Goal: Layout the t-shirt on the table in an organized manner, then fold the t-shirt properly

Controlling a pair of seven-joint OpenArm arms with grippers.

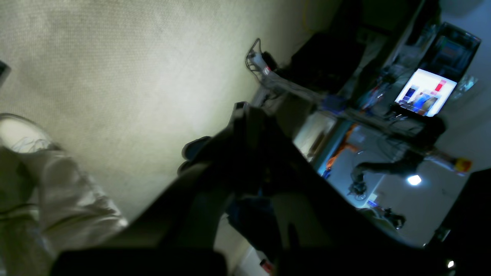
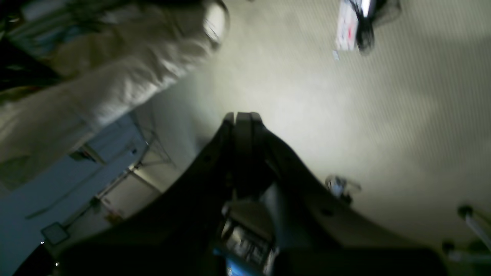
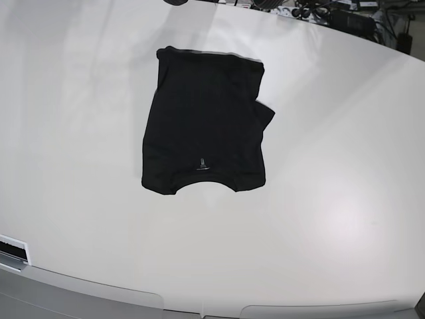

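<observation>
Left gripper (image 1: 241,109): jaws pressed together, nothing between them; wrist view aimed off the table, toward pale carpet, a person's light trousers (image 1: 57,191) and a lit screen (image 1: 425,92). Dark and blurred, but no cloth at the tips.

Right gripper (image 2: 242,117): jaws likewise closed flat on each other, empty; same carpet beyond, a pale-clothed leg (image 2: 103,76) at upper left of that view.

Neither arm visible in the base view, so both judged to be drawn back off the near edge of the table (image 3: 345,219), well apart from the garment.

T-shirt (image 3: 202,133): lying flat on the table, nearer the far edge than the near one, slightly toward the base view's left of centre. Collar and small pale label (image 3: 202,163) at the end facing the robot; hem at the far end. Long axis therefore running away from the robot, tilted a little. Both sleeves appear already turned in over the body; on the base view's right side of the shirt a flap of fabric (image 3: 264,114) pokes out past the straight edge, less tidy than the other side.

Judgement: side folds look done, crosswise fold not yet. Shirt lies forward of both grippers. Untidy flap sits on the right arm's side of the shirt, so right arm better placed to tuck it. For the end-over-end fold, both arms needed, one at each collar-end corner, carrying that end along the long axis toward the hem.

Risk: flap dragging loose during the lift.
</observation>
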